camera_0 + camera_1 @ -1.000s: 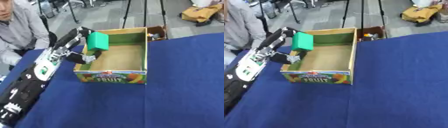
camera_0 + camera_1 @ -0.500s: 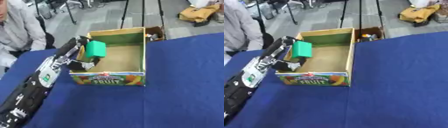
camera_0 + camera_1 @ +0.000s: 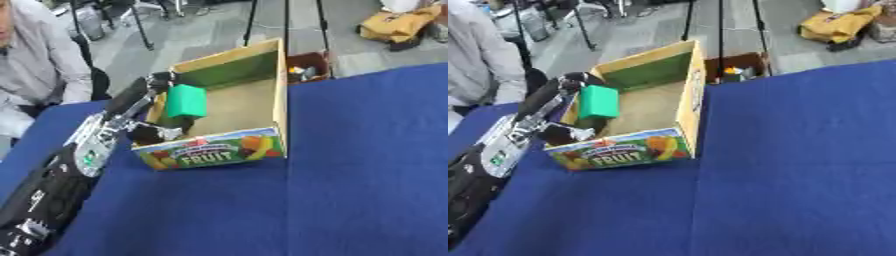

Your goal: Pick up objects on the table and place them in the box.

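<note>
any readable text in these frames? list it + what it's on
"FRUIT": on the front panel of the cardboard box, amid printed fruit pictures.
A smaller line of print above "FRUIT" on the same panel: too blurred to read.
Small white and green markings on the left arm, behind the robot hand: too small to read.
Green block: no text visible.

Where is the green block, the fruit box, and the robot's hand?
green block [image 3: 185, 101], left eye view, its front face.
fruit box [image 3: 210, 152], left eye view, its printed front wall.
left hand [image 3: 150, 134], left eye view, its thumb.
</note>
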{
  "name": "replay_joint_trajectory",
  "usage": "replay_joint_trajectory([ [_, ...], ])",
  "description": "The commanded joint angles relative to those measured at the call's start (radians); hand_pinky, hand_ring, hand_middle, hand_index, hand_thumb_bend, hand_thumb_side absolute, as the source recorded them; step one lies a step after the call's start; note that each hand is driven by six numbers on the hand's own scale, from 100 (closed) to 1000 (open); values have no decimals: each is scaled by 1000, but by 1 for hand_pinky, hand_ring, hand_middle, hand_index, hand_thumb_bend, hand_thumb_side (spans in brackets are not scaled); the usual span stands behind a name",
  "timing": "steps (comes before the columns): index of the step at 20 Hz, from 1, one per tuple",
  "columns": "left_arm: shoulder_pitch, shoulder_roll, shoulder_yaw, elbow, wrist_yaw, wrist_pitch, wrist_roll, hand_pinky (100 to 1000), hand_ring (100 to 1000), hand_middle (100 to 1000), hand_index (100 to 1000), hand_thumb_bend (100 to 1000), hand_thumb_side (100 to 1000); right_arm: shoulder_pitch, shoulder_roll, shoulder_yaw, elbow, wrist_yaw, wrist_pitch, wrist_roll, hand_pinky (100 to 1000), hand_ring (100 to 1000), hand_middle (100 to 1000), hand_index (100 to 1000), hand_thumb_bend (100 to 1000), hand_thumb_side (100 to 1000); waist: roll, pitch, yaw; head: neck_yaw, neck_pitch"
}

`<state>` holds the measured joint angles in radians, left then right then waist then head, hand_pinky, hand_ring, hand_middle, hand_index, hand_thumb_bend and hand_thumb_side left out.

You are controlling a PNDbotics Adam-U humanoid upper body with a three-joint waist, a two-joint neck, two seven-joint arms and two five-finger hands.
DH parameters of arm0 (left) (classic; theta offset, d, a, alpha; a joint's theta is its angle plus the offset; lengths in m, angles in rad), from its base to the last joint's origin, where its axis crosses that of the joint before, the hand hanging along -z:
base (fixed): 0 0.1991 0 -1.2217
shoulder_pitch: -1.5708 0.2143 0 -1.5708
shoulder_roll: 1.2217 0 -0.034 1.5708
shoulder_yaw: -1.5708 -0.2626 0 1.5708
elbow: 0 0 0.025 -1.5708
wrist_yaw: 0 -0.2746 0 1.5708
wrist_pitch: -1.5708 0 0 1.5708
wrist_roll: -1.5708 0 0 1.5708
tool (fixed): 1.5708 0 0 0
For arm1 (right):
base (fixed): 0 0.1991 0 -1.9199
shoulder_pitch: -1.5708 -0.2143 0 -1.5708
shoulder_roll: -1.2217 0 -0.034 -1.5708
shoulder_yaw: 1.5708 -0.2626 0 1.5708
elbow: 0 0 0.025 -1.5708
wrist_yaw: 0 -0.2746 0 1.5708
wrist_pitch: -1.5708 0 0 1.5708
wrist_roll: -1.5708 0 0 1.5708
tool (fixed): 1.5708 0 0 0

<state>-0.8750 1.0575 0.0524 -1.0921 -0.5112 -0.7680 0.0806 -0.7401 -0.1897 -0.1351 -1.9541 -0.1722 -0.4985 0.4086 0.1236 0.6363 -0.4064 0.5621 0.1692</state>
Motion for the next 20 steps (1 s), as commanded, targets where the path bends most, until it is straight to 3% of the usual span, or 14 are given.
replay_joint_trajectory([
  [1,-1,25,0,-6,-10,-25,11,661,765,779,975,100,478,-9,-27,-9,-6,-3,-5,1,905,967,423,860,153,630,-3,-19,-2,5,-18],
  [10,-3,22,-17,-36,105,-35,-33,630,748,764,1000,100,572,-2,-32,-16,-2,5,-2,-8,908,971,421,862,149,628,3,-21,-2,-3,-23],
  [15,-5,26,-15,-62,192,-25,-83,621,743,763,1000,100,581,1,-35,-18,-2,8,1,-12,909,972,420,862,147,627,7,-21,-1,-3,-27],
  [20,0,33,-8,-74,215,-17,-101,623,745,766,1000,100,563,2,-36,-20,-2,6,2,-14,910,973,419,861,145,627,6,-20,1,-3,-34],
])
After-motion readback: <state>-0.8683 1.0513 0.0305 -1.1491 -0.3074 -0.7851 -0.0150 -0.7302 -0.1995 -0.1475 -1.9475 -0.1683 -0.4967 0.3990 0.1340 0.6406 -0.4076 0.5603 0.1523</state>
